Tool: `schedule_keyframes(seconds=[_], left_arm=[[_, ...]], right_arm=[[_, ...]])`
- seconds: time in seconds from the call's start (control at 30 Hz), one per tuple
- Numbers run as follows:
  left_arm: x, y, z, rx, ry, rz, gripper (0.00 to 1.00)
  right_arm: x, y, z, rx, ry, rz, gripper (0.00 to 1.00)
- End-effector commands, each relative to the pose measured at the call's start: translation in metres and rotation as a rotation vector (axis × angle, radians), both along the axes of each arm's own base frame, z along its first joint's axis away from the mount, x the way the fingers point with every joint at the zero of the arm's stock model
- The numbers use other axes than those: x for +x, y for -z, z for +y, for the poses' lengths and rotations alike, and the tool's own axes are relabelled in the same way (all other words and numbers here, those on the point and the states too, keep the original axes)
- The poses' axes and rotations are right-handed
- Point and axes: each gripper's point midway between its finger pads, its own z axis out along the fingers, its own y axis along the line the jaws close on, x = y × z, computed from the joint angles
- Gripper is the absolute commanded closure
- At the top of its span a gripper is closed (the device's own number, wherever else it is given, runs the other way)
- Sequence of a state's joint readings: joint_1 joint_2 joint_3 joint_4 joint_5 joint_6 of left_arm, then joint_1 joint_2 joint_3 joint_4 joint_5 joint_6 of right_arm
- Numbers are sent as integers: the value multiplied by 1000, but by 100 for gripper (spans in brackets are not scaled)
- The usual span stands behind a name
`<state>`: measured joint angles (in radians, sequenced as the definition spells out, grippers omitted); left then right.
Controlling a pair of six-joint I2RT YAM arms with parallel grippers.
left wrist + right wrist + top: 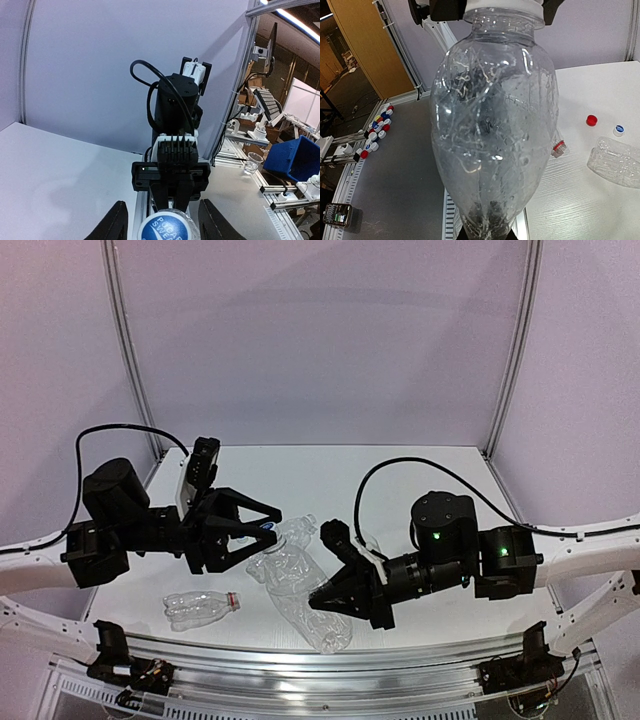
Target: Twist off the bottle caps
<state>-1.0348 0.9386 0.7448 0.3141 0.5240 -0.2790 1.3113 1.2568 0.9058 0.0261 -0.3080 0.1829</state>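
Note:
My right gripper [332, 598] is shut on the base end of a clear crushed bottle [290, 578] and holds it above the table; the bottle fills the right wrist view [492, 125], with the gripper [485, 235] at the bottom edge. The bottle's white cap with a blue label [165, 227] points at my left gripper [162, 201], which is open with a finger on each side of the cap and a gap on both sides. In the top view the left gripper [258, 525] sits around the cap [268, 528]. A loose red cap [591, 120] and a white cap [619, 130] lie on the table.
A small clear bottle with a red neck ring [200, 608] lies at the front left of the table. Another clear bottle [615, 161] lies near the loose caps. The metal front rail [320, 655] runs along the near edge. Several caps [375, 132] lie on the grey surface beyond.

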Motion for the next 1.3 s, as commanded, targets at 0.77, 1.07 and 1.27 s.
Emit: schedule_keyframes(seconds=[0.77, 1.07, 1.27], left_arm=[[86, 35, -31, 142, -589, 289, 81], [94, 59, -52, 175, -629, 385, 74], [86, 50, -50, 159, -593, 353, 48]], right_arm=[[101, 23, -23, -189, 592, -113, 100], [107, 29, -23, -217, 625, -123, 100], [106, 28, -22, -214, 615, -122, 100]])
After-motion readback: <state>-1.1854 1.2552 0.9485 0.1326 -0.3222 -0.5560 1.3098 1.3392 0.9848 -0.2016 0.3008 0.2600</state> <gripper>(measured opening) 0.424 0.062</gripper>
